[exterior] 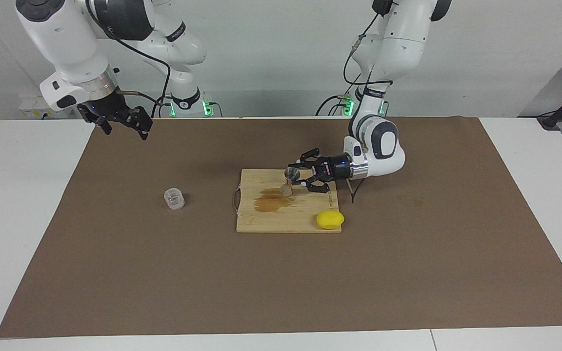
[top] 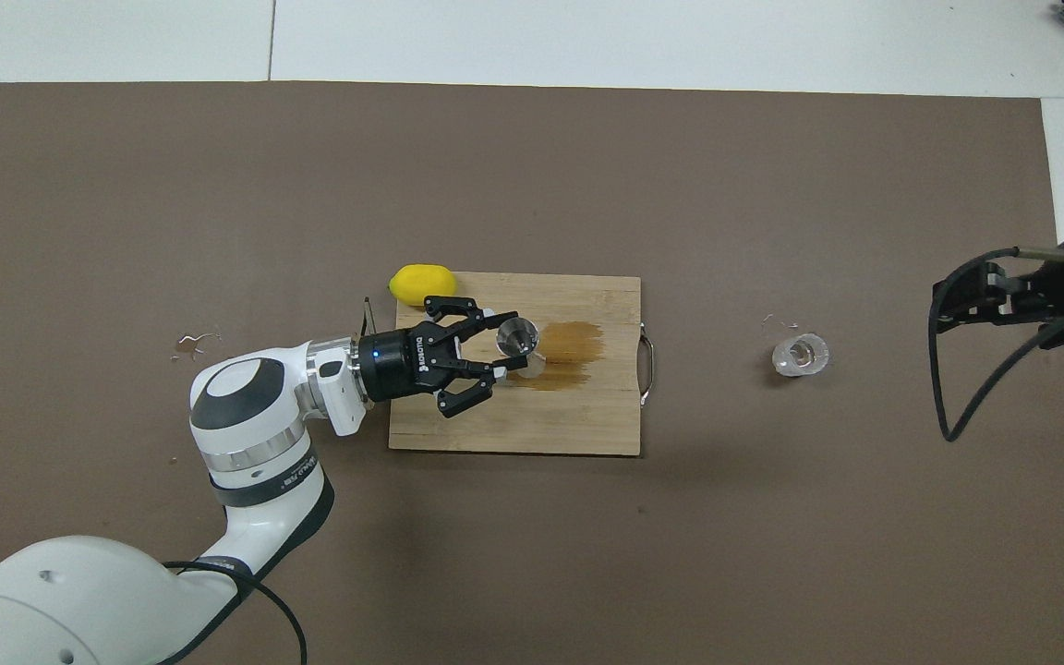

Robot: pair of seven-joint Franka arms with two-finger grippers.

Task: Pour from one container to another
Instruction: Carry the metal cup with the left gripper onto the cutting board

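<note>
We find the left end effector [exterior: 296, 178] low over the wooden cutting board [exterior: 261, 222], clenched on the waist of the metal jigger [exterior: 289, 180], which it holds upright with one cone opening upward. In the overhead view the jigger [top: 517, 336] sits at the tip of the left end effector [top: 504, 346], directly above the edge of a brown wet stain [top: 569, 344] that spreads across the middle of the board. We cannot tell whether the jigger's lower cone touches the board. A yellow lemon [exterior: 330, 219] lies at the board's corner toward the left arm's end of the bench, beside the left end effector's wrist and apart from its fingers. The glass cup [exterior: 174, 198] stands upright on the brown mat [exterior: 115, 273], well apart from the left end effector, off the handle end of the board toward the right arm's end of the bench. The right end effector [exterior: 124, 126] hangs released in the air above the mat's edge by its own base, well apart from the cup, holding nothing; this arm waits. In the overhead view the cup [top: 800, 355] lies between the board's metal handle [top: 648, 369] and the right end effector [top: 948, 309].
</note>
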